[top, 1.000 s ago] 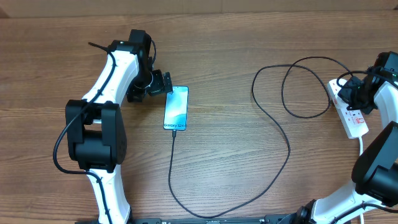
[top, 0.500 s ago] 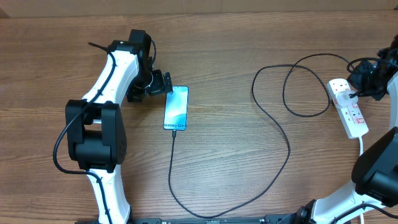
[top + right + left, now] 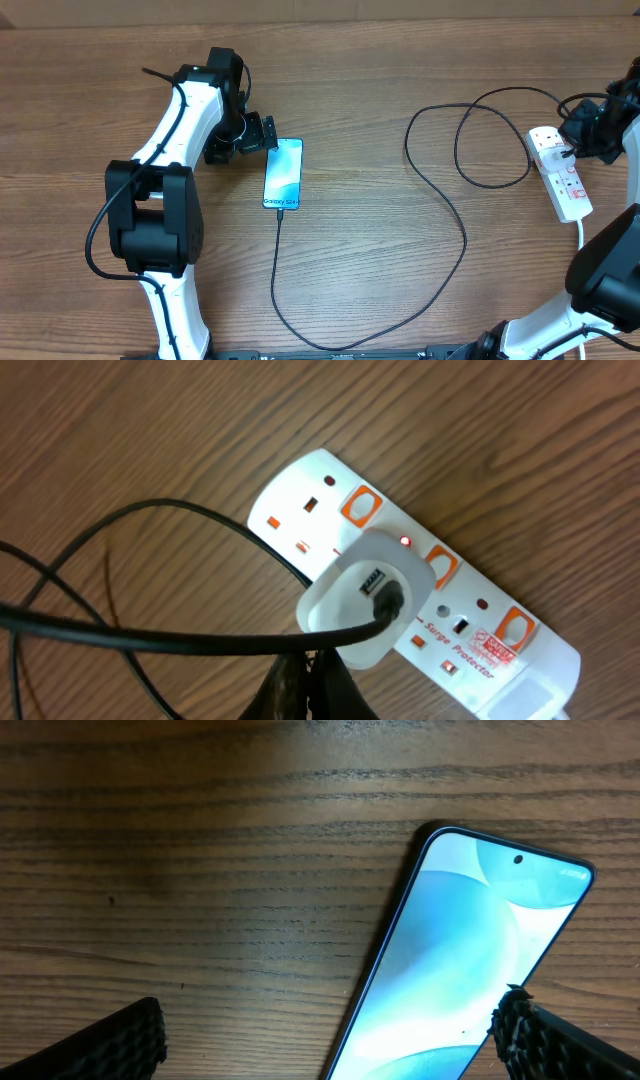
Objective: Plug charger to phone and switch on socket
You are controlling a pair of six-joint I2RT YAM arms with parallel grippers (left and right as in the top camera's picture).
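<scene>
Trouble, if it comes, would likely start at the socket (image 3: 290, 492), the biggest loose thing, lying at the table's right edge. The right claw (image 3: 305, 680) hangs just above it, pinched together and holding nothing, with the cable (image 3: 465, 240) crossing right in front of its fingers. A careless lift or swing there could hook that loop and drag the adapter (image 3: 345, 622) out, or slide the whole strip.

Next is the phone (image 3: 283, 172), flat on the left half, screen lit. The left claw (image 3: 266, 135) stands spread wide at its top corner, gripping nothing, one finger over the glass. If it shut or swept sideways it could shove the phone and tug the cable from its lower end. Whether the plug is fully home there is too small to tell.

The cable has generous slack in two loops, so either arm could catch it.

Smallest is a red lamp (image 3: 405, 541) glowing beside the adapter, so the power looks on. A stray tap on a switch (image 3: 360, 508) would undo that.

The table (image 3: 380, 90) is brown wood grain, matte and level. Of the room, only a thin pale band shows past the far edge.
</scene>
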